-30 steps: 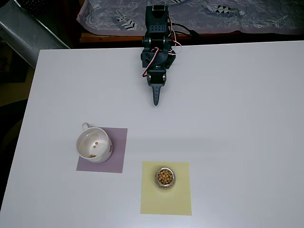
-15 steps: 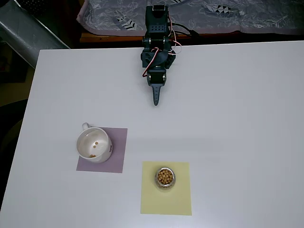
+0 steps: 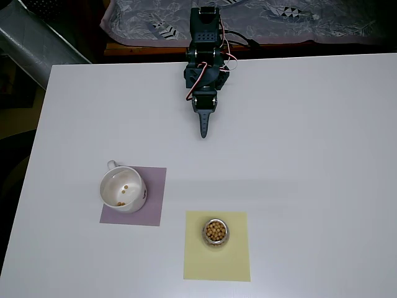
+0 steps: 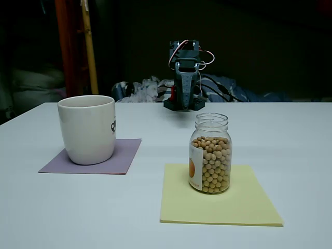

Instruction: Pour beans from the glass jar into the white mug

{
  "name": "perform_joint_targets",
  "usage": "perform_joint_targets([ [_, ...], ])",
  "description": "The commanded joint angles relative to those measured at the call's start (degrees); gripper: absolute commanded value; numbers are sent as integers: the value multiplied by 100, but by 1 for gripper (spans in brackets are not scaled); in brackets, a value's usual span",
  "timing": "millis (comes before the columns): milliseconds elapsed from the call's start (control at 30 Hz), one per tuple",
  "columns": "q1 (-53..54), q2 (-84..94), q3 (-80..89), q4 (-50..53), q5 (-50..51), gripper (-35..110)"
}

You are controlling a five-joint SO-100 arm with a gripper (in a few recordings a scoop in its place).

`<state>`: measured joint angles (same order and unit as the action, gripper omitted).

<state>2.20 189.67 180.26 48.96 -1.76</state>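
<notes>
**Jar and mug on their mats, arm folded at the far edge**

Table [image 3: 310, 155] first: a broad, smooth white top, matte, rectangular, with its left edge running at a slant in the overhead view and dark floor beyond it. Most of the surface is bare, so I have wide open room on the right half and in the band between the arm and the mats.

Arm [image 3: 206, 56] sits folded at the far edge, dark plastic with red and white wires looped at its joints. Its gripper [image 3: 203, 127] tapers to a single dark point hanging over the table, fingers pressed together with nothing between them; in the fixed view the gripper [image 4: 185, 88] hangs down, well behind both vessels.

Yellow mat [image 3: 217, 246] lies near the front edge, a flat paper-like square. Purple mat [image 3: 152, 198] lies just to its left and a little farther back; the two are close but not touching.

Mug [image 3: 123, 189] stands upright on the purple mat's left part, glossy white ceramic, round, its small handle pointing away toward the far left, a dark printed mark on its side. A few beans lie on its bottom.

Jar [image 4: 210, 153] stands upright in the middle of the yellow mat, clear glass, cylindrical with a ribbed neck, lidless, a white label with an orange spot on its side. Beans [image 4: 213, 165], small round and tan, fill it to the shoulder.
</notes>
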Motion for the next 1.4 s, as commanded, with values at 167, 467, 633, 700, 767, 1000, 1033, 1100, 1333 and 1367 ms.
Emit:
perform_joint_targets([
  [167, -9, 229, 70, 79, -44, 0],
  [467, -9, 229, 70, 79, -44, 0],
  [633, -9, 229, 70, 79, -44, 0],
  [700, -9, 229, 70, 79, -44, 0],
  [767, -9, 229, 70, 79, -44, 0],
  [1000, -220, 220, 70, 97, 62, 7],
  [1033, -229, 220, 9, 237, -123, 16],
  [1100, -62, 220, -176, 448, -817, 28],
  [1333, 721, -870, -1714, 105, -3155, 42],
  [1367, 800, -1547, -2127, 9, -3437, 47],
])
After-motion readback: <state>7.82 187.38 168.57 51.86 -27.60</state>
